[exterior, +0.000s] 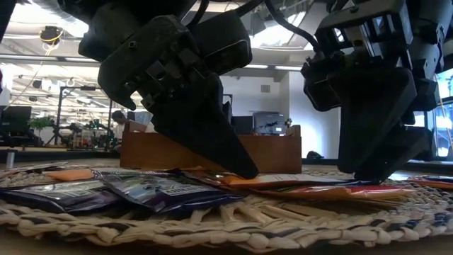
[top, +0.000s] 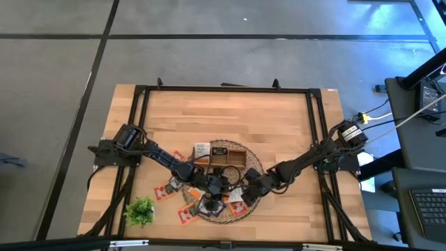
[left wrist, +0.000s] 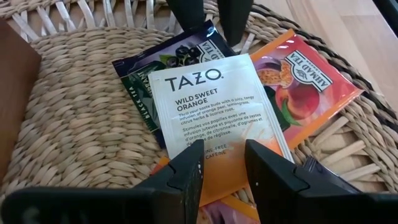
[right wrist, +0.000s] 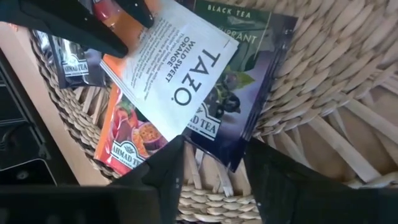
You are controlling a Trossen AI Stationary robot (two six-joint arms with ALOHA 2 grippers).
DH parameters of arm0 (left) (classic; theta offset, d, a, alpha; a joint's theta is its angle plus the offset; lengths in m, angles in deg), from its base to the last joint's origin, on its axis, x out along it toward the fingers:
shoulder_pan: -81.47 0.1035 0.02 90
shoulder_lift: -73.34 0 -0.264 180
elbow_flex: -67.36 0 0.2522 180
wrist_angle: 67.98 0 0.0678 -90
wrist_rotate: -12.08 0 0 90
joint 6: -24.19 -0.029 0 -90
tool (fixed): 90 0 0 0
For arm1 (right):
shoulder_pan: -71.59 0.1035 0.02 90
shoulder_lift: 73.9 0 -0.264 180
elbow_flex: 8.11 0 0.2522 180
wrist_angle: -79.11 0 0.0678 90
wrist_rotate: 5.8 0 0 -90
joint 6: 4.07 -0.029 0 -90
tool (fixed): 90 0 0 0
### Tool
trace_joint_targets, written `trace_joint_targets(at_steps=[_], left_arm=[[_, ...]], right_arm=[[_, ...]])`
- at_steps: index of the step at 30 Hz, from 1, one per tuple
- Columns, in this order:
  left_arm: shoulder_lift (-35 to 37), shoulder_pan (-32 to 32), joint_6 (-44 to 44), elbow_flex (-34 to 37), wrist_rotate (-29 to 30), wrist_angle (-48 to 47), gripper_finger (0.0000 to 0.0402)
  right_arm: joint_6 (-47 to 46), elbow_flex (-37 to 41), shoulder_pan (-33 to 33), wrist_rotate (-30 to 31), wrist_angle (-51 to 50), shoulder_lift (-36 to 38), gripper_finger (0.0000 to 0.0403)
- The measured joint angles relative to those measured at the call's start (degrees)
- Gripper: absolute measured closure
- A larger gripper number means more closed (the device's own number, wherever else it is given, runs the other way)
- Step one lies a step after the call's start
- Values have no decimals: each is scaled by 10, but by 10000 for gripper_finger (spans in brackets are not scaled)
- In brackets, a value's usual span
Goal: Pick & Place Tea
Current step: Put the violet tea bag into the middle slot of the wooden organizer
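A white-and-orange TAZO sachet (left wrist: 211, 106) (right wrist: 180, 68) lies on top of a dark blackcurrant sachet (left wrist: 161, 68) (right wrist: 242, 106) and a red-orange fruit sachet (left wrist: 311, 87) (right wrist: 124, 143). All three lie flat on the round wicker mat (left wrist: 74, 124) (top: 226, 217). My left gripper (left wrist: 224, 158) (exterior: 244, 170) is open and low over the TAZO sachet's orange end. My right gripper (right wrist: 217, 155) (exterior: 371, 173) faces it, open. Its fingers stand on either side of the dark sachet's corner, down at the pile. My left gripper comes slanting down from the table's left. In the low view one fingertip (exterior: 248, 171) meets the flat pile at the TAZO sachet's orange end (left wrist: 217, 149), which lies on the mat and is not pinched. My right gripper: I cannot tell whether its tips touch the dark sachet.
The brown wooden tray (top: 228, 155) (exterior: 276, 152) stands on the mat's far side. More sachets lie on the table to the mat's left (top: 165, 189) (top: 186, 215), and a white one (top: 202, 149) is in the tray's left compartment. A green sprig (top: 140, 210) sits near the left front corner.
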Motion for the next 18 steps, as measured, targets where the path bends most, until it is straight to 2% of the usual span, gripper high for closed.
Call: trace_joint_targets(at_steps=[9, 18], left_arm=[[0, 0, 0, 0, 0, 0, 288], [0, 0, 0, 0, 0, 1, 288]], right_arm=[[17, 1, 0, 0, -5, -1, 325], [37, 1, 0, -3, -3, -1, 382]])
